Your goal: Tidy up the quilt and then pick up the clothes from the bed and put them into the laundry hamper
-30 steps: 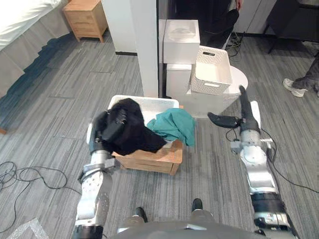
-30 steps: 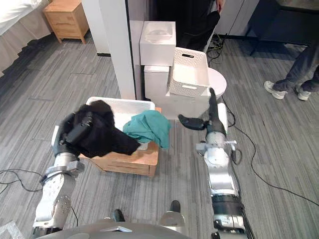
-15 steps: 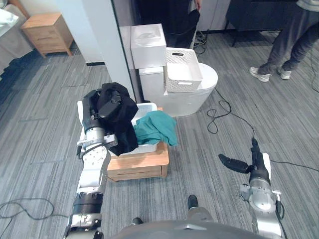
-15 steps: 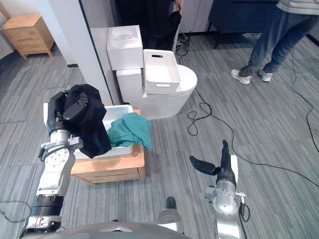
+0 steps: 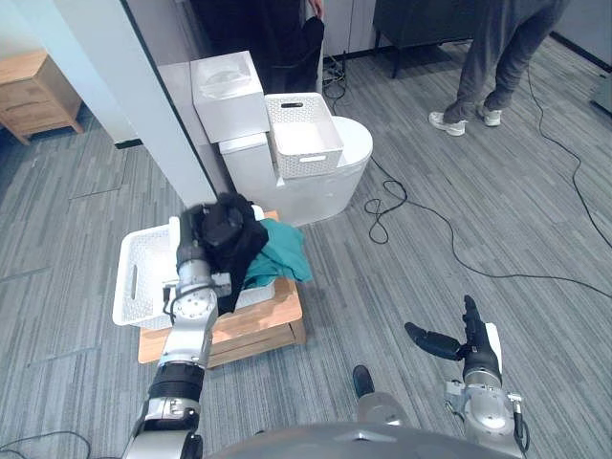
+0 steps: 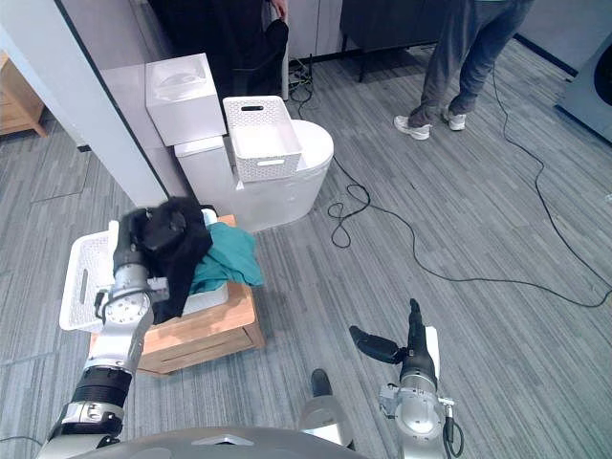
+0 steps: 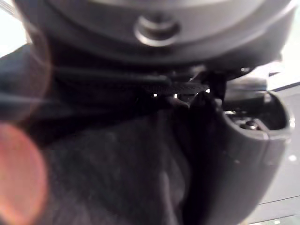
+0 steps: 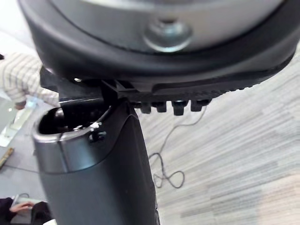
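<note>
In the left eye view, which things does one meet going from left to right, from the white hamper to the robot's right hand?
white hamper → black garment → teal garment → right hand

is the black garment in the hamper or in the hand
In the hand: the left hand grips the black garment over the white hamper.

Lit brightly and evenly; soft, faint shadows on the floor point(image 5: 535, 172). Left wrist view: orange flare at one edge, white glare past the left hand point(image 7: 236, 154).
</note>
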